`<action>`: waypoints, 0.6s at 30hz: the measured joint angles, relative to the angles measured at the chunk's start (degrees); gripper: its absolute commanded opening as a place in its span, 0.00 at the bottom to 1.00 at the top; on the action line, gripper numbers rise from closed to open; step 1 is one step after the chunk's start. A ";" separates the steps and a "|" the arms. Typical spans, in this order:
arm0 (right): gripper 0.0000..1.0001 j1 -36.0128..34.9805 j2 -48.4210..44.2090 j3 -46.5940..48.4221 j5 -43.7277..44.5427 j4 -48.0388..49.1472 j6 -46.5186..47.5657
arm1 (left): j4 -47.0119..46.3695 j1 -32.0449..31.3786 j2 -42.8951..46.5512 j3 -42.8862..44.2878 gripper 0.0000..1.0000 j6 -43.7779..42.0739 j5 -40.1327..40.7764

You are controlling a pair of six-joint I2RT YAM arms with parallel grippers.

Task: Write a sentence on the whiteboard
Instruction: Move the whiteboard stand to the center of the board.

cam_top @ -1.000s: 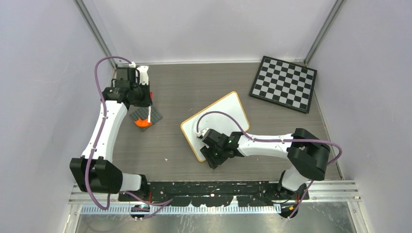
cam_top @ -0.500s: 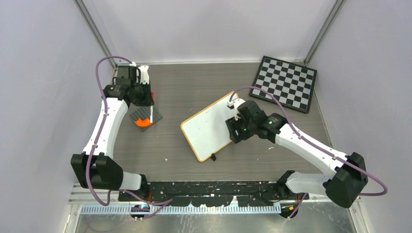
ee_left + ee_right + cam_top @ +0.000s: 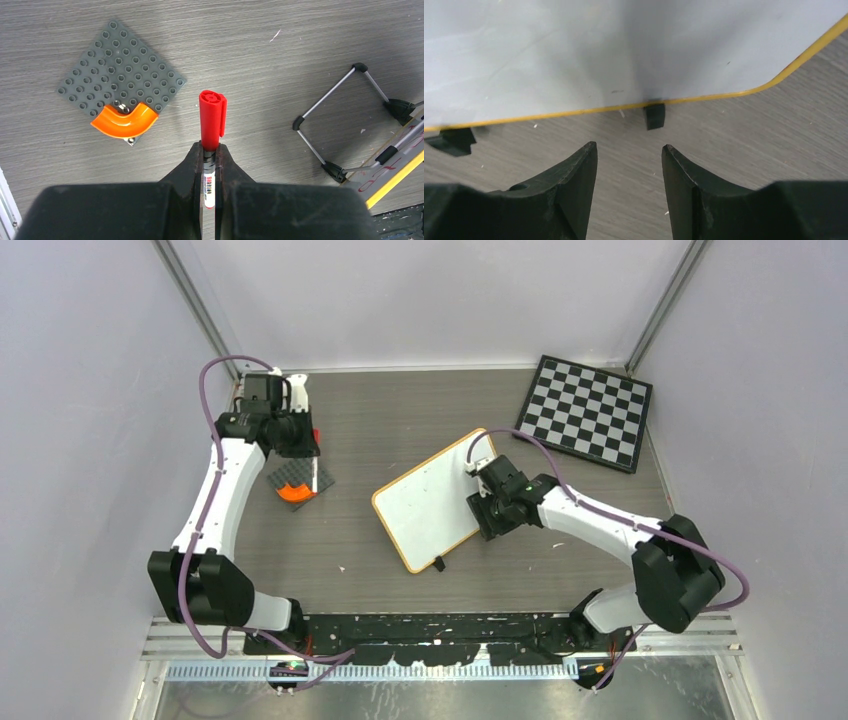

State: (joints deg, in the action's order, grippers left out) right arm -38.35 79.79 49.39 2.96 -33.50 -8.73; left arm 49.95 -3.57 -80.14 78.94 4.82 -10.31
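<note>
With fingers (image 3: 189, 166) of the left gripper (image 3: 210, 146) pressed from both sides on the white barrel of a marker (image 3: 212, 115), red cap on and pointing away from the wrist. Hangs above the grey wood-grain table (image 3: 260, 55), near its far left side, over a dark grey studded plate (image 3: 125, 70) with an orange curved piece (image 3: 124, 121) at one corner.

On the right gripper (image 3: 629, 147), fingers (image 3: 581, 170) spread apart with nothing between them, low over the table and just beside the long right edge of the whiteboard (image 3: 430, 505). Ahead of the gap, a small black foot (image 3: 654, 116) under the yellow-orange rim.

Whiteboard in the middle of the table, turned at an angle, upper face plain white from above. Whether touched by the right fingers, cannot tell.

At the right edge of the left wrist view, a wire frame (image 3: 328, 94) with black ends, and beside a yellow rim some red strokes (image 3: 372, 177), too small to read.

In the far right corner, a checkered board (image 3: 585, 412), well apart from the whiteboard.
</note>
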 measured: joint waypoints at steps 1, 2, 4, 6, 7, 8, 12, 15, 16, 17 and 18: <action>0.55 0.33 0.72 -0.07 0.13 0.63 0.07 | -0.04 0.00 0.00 0.00 0.00 0.17 -0.07; 0.55 0.63 1.25 -0.11 0.39 1.46 0.24 | -0.07 0.00 0.00 0.00 0.00 0.35 -0.15; 0.55 1.18 1.84 -0.09 0.55 2.91 0.59 | -0.13 0.00 0.00 0.00 0.00 0.59 -0.33; 0.55 1.62 2.62 0.24 0.61 3.48 0.90 | -0.37 0.00 0.00 0.00 0.00 0.74 -0.48; 0.54 1.88 3.34 0.66 0.59 3.52 0.96 | -0.44 0.00 0.00 0.00 0.00 0.76 -0.50; 0.53 2.16 4.09 1.07 0.59 3.61 1.05 | -0.46 0.00 -0.02 0.00 0.00 0.79 -0.61; 0.50 3.82 7.41 2.80 -0.24 3.63 1.14 | -0.63 0.00 -0.50 0.09 0.00 0.85 -1.25; 0.48 4.70 7.96 3.06 -1.03 3.74 1.40 | -0.98 0.00 -1.20 0.48 0.00 0.90 -1.40; 0.47 4.85 7.98 3.06 -1.18 3.78 1.53 | -1.14 0.00 -1.36 0.57 0.00 0.92 -1.46; 0.47 4.92 8.00 3.08 -1.38 3.82 1.73 | -1.31 0.00 -1.46 0.59 0.00 0.90 -1.53; 0.46 4.98 8.04 3.10 -1.66 3.82 2.01 | -1.31 0.00 -1.51 0.63 0.00 0.90 -1.55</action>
State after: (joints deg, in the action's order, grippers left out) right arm -33.36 87.83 52.49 1.30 -29.67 -6.72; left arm 48.64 -3.57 -81.65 79.57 5.72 -11.86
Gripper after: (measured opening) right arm 0.481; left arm 0.048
